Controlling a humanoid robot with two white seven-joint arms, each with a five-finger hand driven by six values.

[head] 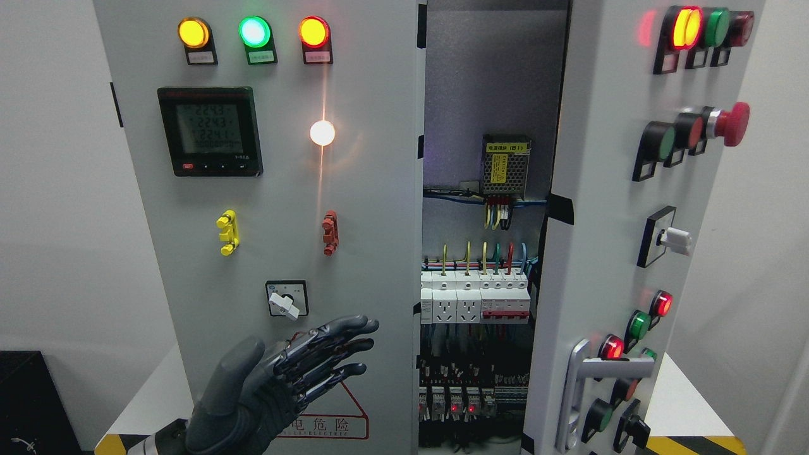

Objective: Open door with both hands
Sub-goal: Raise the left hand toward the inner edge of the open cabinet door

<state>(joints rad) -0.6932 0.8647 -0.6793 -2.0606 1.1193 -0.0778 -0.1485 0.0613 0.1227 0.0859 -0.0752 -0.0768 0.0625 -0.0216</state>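
The left hand [284, 379] is hovering at lower left with fingers extended, grasping nothing, in front of the shut left door [265, 208]. The right door [607, 253] is standing swung open at the frame's right. Sweeping sideways risks knocking the rotary selector switch [286, 299] just above. The digital meter [210, 131] is showing "2243"; the red warning label [335, 420] is reading "电危险".

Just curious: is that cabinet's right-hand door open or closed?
Open. The right door is swung outward, exposing breakers and wiring inside.
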